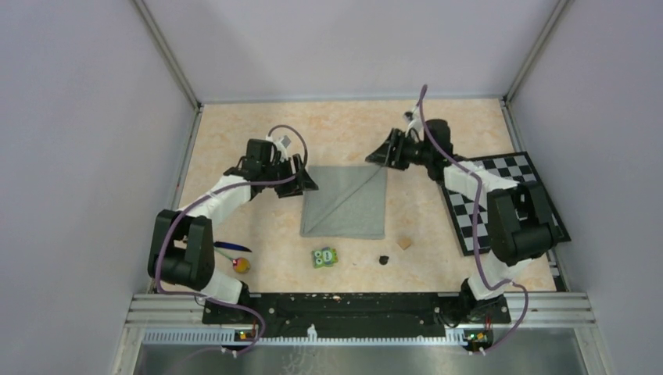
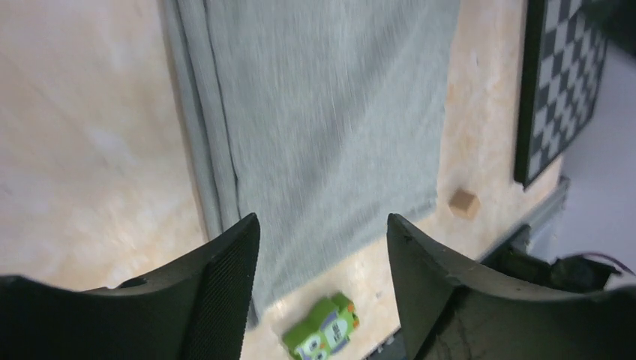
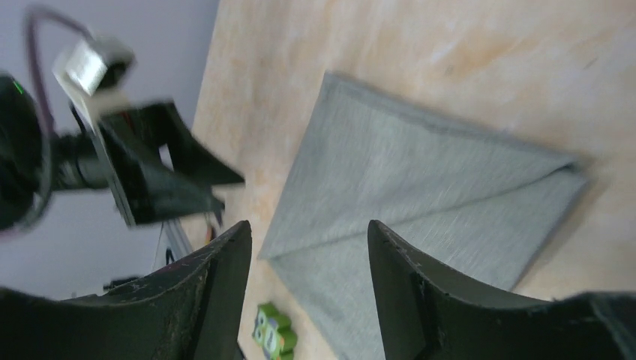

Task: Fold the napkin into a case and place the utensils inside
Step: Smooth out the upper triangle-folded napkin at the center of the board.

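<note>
Left wrist view: napkin (image 2: pixel 330 112), judged soft, limp; layered edge ahead of parted left gripper (image 2: pixel 321 223) best pinched; right gripper (image 3: pixel 307 226) parted, empty.

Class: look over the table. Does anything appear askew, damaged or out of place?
The napkin at the centre carries a diagonal fold line from corner to corner, not yet a narrow case. The checkerboard mat lies skewed to the table edge. Nothing looks spilled or damaged.

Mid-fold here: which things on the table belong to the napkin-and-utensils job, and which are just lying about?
Job: grey napkin; dark blue utensil; yellow-orange-headed utensil.
Lying about: green owl block; tan cube; small black piece; checkerboard mat.
</note>
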### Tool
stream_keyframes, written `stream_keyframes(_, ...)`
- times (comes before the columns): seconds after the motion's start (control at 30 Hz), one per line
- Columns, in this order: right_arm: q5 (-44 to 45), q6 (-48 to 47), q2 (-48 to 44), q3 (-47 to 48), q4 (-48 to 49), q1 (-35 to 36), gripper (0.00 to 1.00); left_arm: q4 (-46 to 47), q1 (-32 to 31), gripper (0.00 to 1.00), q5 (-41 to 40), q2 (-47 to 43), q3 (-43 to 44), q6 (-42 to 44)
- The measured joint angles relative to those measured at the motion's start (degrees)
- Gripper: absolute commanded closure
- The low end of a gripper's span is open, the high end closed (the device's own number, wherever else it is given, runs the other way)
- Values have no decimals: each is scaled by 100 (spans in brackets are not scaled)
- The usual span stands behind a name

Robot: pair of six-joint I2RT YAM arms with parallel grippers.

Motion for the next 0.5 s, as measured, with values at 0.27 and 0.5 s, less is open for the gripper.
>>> stream_keyframes(0.27, -20, 144, -61, -1287, -157, 1143, 60, -155, 20, 26, -887, 1602, 1617, 546)
stream_keyframes(0.5, 509, -186, 101, -1421, -774, 1172, 75, -138, 33, 40, -1172, 2564, 2138, 590)
